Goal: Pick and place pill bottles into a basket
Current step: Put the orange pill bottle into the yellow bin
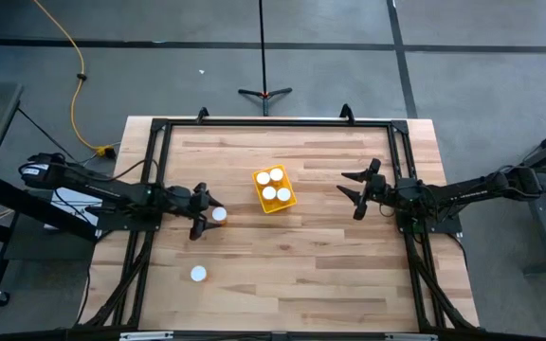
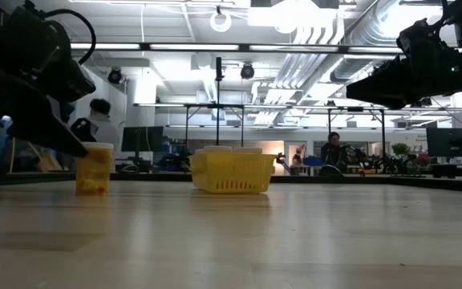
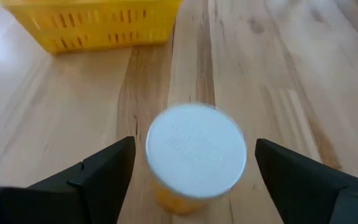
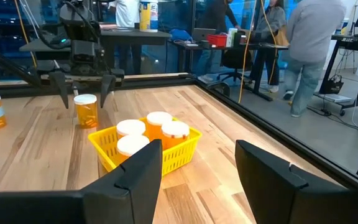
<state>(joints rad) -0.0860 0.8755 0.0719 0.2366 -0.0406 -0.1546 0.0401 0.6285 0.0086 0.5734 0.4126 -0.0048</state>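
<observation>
- Counting from above, 4 pill bottles (image 1: 275, 186) stand inside the basket (image 1: 292, 201), their white caps packed close together near the middle of the table.
- 2 more are out on the bare wood: a standing bottle (image 1: 219, 215) between the left gripper's fingers, and a lone bottle (image 1: 198, 274) nearer the front edge, well apart from everything else.
- By my reckoning the job is somewhere around halfway; 4 are in, 2 are plainly left, and I can spot no further bottle anywhere on the table.
- The left gripper (image 3: 191, 168) is spread wide, one finger on each side of the bottle's white cap (there is wood showing in the gap on both sides, so nothing is pinched yet).
- At table height that same bottle stands upright on the wood, apart from the basket, with the dark left arm hanging just over it.
- The right gripper (image 4: 197, 163) waits above the table on the far side of the basket, fingers parted a moderate way with nothing between them.
- From its wrist camera the basket's 4 caps show just beyond those fingers, and people stand about in the room behind the table's edge.
</observation>
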